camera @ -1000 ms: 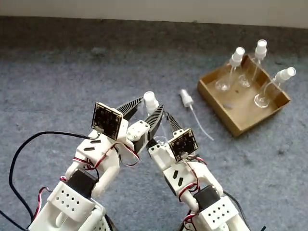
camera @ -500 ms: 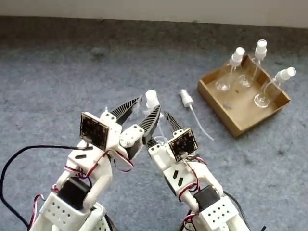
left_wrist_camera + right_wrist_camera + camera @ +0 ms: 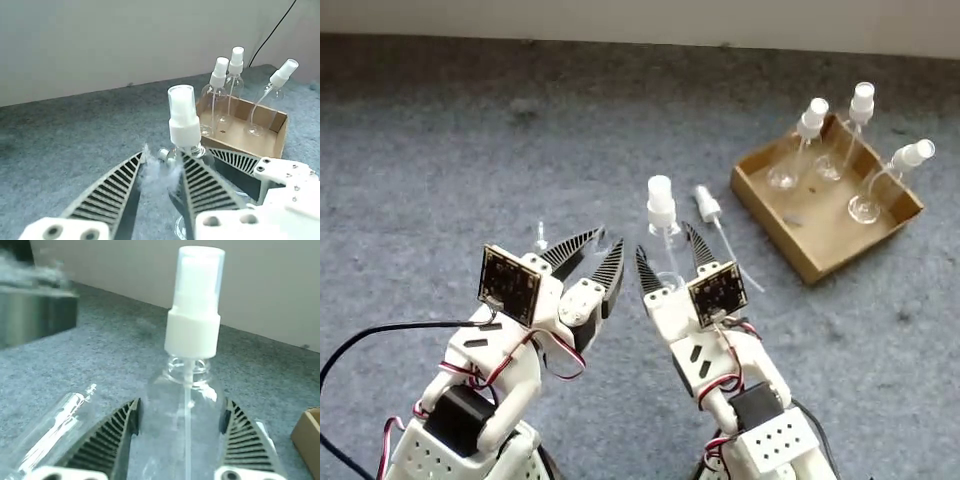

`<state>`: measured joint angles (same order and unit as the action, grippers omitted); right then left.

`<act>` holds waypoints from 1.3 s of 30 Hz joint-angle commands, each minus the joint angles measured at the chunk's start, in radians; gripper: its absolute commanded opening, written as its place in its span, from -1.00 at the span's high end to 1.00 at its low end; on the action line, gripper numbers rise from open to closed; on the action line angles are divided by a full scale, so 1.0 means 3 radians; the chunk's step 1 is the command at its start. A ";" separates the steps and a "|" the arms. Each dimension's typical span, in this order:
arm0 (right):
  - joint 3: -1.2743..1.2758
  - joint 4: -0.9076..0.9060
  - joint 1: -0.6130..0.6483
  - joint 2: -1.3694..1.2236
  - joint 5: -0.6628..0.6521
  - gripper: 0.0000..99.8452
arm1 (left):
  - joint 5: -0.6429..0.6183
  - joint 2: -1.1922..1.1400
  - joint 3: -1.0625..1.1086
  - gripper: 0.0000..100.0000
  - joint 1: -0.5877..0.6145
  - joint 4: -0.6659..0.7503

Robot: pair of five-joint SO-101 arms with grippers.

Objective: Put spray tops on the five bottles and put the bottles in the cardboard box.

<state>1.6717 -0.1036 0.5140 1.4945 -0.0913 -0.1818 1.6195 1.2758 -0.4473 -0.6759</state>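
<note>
Three spray-topped bottles [image 3: 847, 140] stand in the cardboard box [image 3: 770, 228].

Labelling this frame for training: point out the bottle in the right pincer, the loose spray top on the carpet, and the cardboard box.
bottle [image 3: 170, 425]: right wrist view, on its clear body.
loose spray top [image 3: 708, 206]: high view, on its white head.
cardboard box [image 3: 773, 230]: high view, on its near side wall.
</note>
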 commanded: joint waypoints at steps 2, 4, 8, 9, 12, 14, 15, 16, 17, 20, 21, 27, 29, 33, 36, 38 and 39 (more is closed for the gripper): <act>0.0381 0.0248 -0.0274 0.0043 0.0020 0.64 | -0.0031 0.0038 -0.0161 0.94 -0.0043 -0.0143; 0.0381 0.0371 -0.0381 0.0043 0.0020 0.64 | -0.0031 0.0038 -0.0018 0.96 -0.0059 -0.0148; 0.0371 0.0442 -0.0427 0.0043 0.0026 0.64 | -0.0031 0.0038 0.0330 0.99 -0.0069 0.0041; 0.0361 0.0442 -0.0427 0.0043 0.0026 0.64 | -0.0031 0.0038 0.0412 0.99 -0.0069 0.0164; 0.0253 0.0468 -0.0427 0.0043 0.0026 0.64 | -0.0036 0.0038 0.0657 0.99 -0.0079 0.0491; 0.0146 0.0458 -0.0427 0.0043 0.0026 0.64 | -0.0036 0.0038 0.0811 0.99 -0.0182 0.0670; 0.0069 0.0458 -0.0422 0.0043 0.0026 0.64 | -0.0036 0.0038 0.0877 0.99 -0.0243 0.0757; -0.0023 0.0448 -0.0417 0.0043 0.0026 0.64 | -0.0036 0.0038 0.0939 0.99 -0.0335 0.0823; -0.0105 0.0448 -0.0381 0.0043 0.0026 0.64 | -0.0036 0.0038 0.1010 0.99 -0.0442 0.0895; -0.0274 0.0442 -0.0207 0.0043 0.0026 0.64 | -0.0031 0.0038 0.1169 0.99 -0.0683 0.1074; -0.0320 0.0442 -0.0151 0.0043 0.0010 0.64 | -0.0031 0.0038 0.1184 0.99 -0.0713 0.1105; -0.0621 0.0448 -0.0049 0.0043 0.0005 0.64 | -0.0031 0.0038 0.1215 0.99 -0.0744 0.1105; -0.0693 0.0442 -0.0049 0.0043 0.0000 0.64 | -0.0031 0.0038 0.1225 0.99 -0.0800 0.1105; -0.0749 0.0442 -0.0043 0.0043 0.0005 0.64 | -0.0031 0.0038 0.1235 0.99 -0.1061 0.1105; -0.0749 0.0437 -0.0018 0.0043 0.0015 0.64 | -0.0031 0.0038 0.1312 0.99 -0.1107 0.1125; -0.0744 0.0381 0.0105 0.0043 0.0010 0.64 | -0.0031 0.0043 0.1337 0.99 -0.1097 0.1212; -0.0749 0.0289 0.0192 0.0043 0.0005 0.64 | -0.0031 0.0043 0.1358 0.99 -0.1097 0.1304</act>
<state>1.5213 0.0054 0.5140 1.4945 -0.0913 -0.1818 1.6180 1.6732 -0.7572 -0.3460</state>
